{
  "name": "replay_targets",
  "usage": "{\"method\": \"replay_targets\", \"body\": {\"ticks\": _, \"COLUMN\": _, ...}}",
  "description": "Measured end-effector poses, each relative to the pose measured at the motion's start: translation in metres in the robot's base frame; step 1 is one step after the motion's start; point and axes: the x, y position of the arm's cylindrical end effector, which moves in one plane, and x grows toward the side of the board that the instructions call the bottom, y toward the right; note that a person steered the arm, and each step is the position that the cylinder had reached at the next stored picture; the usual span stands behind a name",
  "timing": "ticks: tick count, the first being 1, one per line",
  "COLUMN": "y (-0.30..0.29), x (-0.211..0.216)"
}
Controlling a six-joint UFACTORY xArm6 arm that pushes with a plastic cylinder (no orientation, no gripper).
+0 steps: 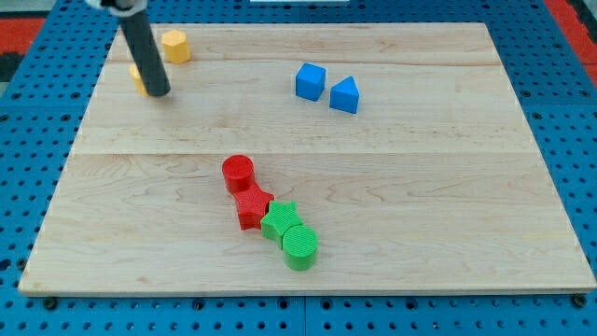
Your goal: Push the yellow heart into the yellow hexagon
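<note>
your rod had no pincer and held nothing; my tip [157, 94] covered the yellow heart [137, 77], so it could slip past the yellow hexagon [175, 46] at one o'clock.

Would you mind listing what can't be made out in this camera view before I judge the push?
- Yellow heart: mostly hidden behind the rod; only a yellow sliver shows at the rod's left, so its shape is unreadable.
- My tip: whether it touches the heart can't be told.
- Gap between the heart and the yellow hexagon: partly covered by the rod.
- Arm above the rod: cut off by the view's top.
</note>
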Motion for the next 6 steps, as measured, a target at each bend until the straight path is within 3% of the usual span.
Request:
{"method": "replay_targets", "body": {"ticks": 1, "y": 0.019, "x": -0.01}}
{"method": "replay_targets", "body": {"ticks": 2, "y": 0.015, "x": 0.044}}
{"method": "replay_targets", "body": {"ticks": 3, "y": -0.062, "x": 0.037}}
{"method": "replay_targets", "body": {"ticks": 4, "y": -0.045, "x": -0.027}}
{"method": "replay_targets", "body": {"ticks": 5, "y": -0.02, "x": -0.037}}
{"method": "replay_targets", "body": {"ticks": 6, "y": -0.022, "x": 0.018}}
